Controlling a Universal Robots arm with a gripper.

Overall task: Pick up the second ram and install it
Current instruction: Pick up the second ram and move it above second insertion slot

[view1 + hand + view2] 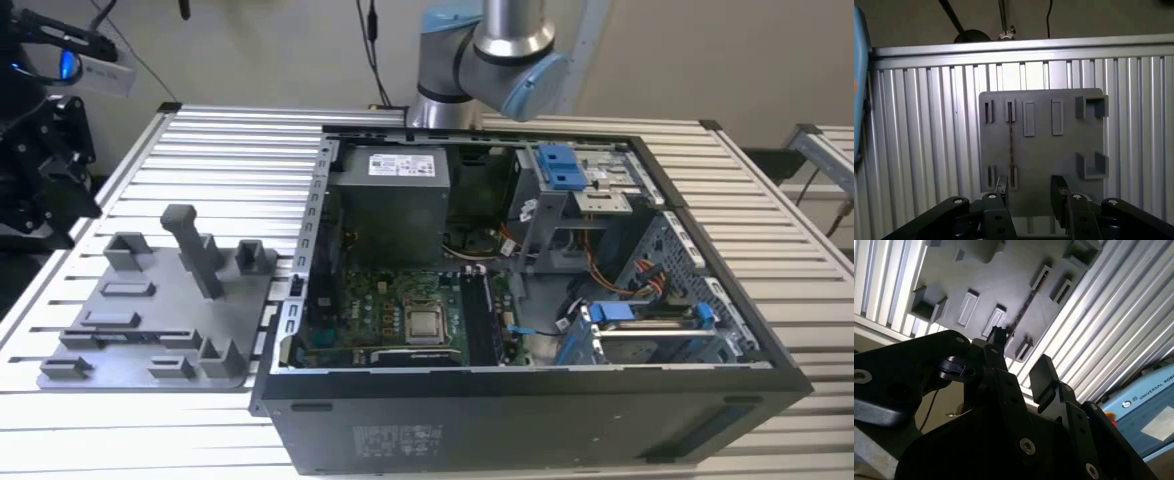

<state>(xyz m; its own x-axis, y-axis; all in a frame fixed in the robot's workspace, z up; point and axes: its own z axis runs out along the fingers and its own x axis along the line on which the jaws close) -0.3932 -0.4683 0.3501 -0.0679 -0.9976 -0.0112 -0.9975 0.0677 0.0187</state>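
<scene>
The second ram (1011, 145) stands on edge in the slots of the grey holder tray (1064, 150), so it shows as a thin dark line. It appears the same way in the second wrist view, ram (1021, 312) on tray (1004, 280). My gripper (1030, 187) hangs above the tray's near end, open, with nothing between its black fingers (1002, 189). The ram lies closer to that finger than to the middle of the gap. In the second wrist view the gripper (1019, 357) is likewise open and apart from the ram. The tray (147, 300) sits at the exterior view's left.
An open computer case (747, 340) lies on the ribbed metal table (787, 230), to the tray's right in the exterior view, with its motherboard (400, 300) exposed. The arm's base (481, 60) stands behind the case. Black equipment (40, 150) is at the far left.
</scene>
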